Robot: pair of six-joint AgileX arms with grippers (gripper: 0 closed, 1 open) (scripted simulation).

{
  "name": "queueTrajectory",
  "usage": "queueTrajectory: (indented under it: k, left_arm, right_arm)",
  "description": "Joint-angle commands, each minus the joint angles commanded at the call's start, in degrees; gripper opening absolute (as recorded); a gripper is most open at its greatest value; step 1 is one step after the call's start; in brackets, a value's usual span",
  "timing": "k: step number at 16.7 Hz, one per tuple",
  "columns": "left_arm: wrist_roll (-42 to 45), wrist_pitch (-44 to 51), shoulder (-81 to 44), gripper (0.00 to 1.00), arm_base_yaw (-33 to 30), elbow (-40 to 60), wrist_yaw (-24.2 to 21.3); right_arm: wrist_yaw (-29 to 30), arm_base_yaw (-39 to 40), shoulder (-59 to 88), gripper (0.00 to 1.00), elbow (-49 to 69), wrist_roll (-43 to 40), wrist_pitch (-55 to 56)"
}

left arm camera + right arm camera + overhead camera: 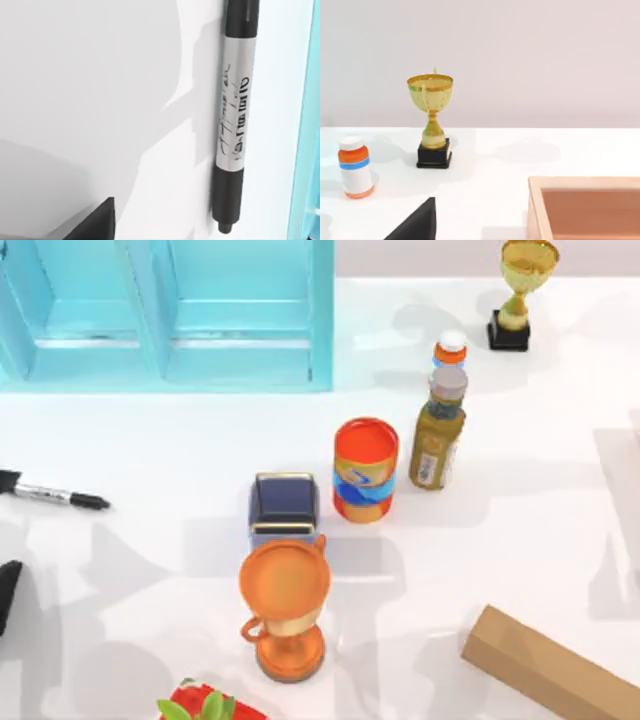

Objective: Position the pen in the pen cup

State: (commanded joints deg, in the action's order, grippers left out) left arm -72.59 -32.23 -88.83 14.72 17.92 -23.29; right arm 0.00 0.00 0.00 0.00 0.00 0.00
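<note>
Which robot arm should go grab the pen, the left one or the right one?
Probably the left. The pen lies on the table's far left, and the left gripper sits just beside it, with the pen close in its wrist view. The right wrist view faces a gold trophy on the other side.

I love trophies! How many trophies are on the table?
2. A gold trophy stands at the far right corner; an orange trophy stands near the front, right beside the dark blue pen cup.

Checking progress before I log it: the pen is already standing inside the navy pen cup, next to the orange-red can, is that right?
Not quite. The pen is lying flat on the table at the top view's left edge, well apart from the pen cup. The pen cup does stand next to the orange-red can, as the top view shows.
</note>
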Motion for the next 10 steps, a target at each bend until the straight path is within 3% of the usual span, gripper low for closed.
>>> queueTrajectory:
  k: [5, 10]
  left_arm:
    - [-0.19, -0.27, -0.55, 1.00, -0.58, 0.40, 0.32]
    - [-2.23, -4.94, -10.45, 1.00, -3.50, 6.43, 2.58]
  right_arm:
    - [0.00, 0.00, 0.00, 1.00, 0.00, 0.00, 0.00]
    - [0.00, 0.00, 0.00, 1.00, 0.00, 0.00, 0.00]
